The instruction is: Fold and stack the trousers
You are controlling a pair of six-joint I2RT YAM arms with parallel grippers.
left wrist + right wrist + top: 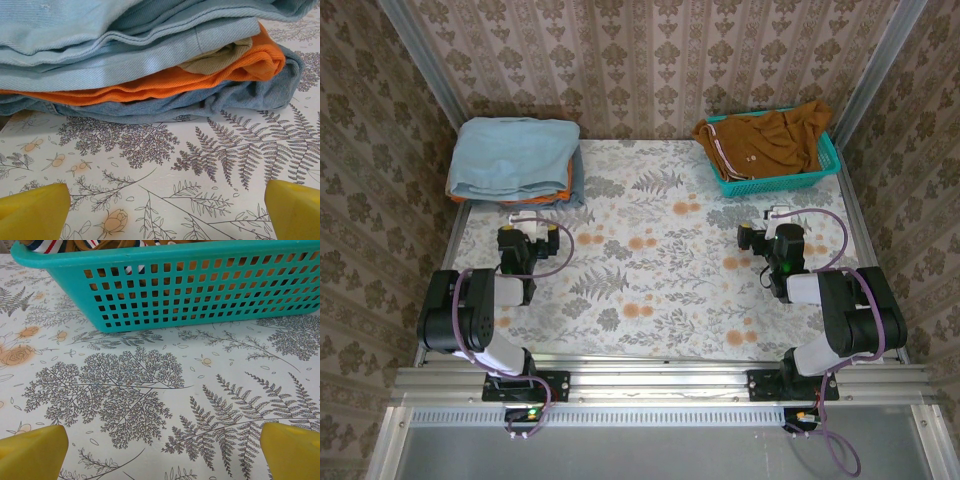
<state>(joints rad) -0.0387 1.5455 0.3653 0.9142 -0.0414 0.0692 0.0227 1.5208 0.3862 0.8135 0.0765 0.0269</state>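
The rust-brown trousers [772, 138] lie bunched in a teal basket [778, 184] at the back right of the table. In the right wrist view the basket wall [200, 295] stands close ahead, and the trousers' striped trim [47, 245] peeks over its rim. My right gripper [772, 216] hovers in front of the basket, open and empty, its yellow fingertips [32, 452] wide apart over the tablecloth. My left gripper [527, 218] sits open and empty just in front of the folded stack at the back left.
The stack of folded clothes [515, 158] holds light blue, orange and denim layers [140, 55]. The flower-patterned tablecloth [650, 270] covers the table. Metal rails edge both sides and the front, and patterned walls close in the back.
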